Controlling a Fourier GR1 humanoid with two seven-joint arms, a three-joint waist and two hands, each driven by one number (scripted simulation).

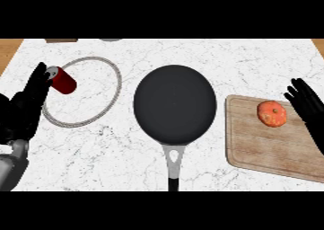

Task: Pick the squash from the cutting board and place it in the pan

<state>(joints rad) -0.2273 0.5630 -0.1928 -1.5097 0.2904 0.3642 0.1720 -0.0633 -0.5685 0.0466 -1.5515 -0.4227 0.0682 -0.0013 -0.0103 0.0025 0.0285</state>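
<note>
An orange, round squash [272, 113] lies on the far part of a wooden cutting board [270, 148] at the right. A black pan [175, 104] sits in the middle of the counter, its handle pointing toward me. My right hand [311, 112] is open just right of the squash, fingers straight and pointing away, a small gap between them and the squash. At the left edge my left hand [22, 110] rests open, fingers up.
A red can [62, 81] stands upright inside a white ring-shaped plate [81, 91] at the left, close to my left hand's fingertips. The counter top is white marble, with wooden edges at the far corners.
</note>
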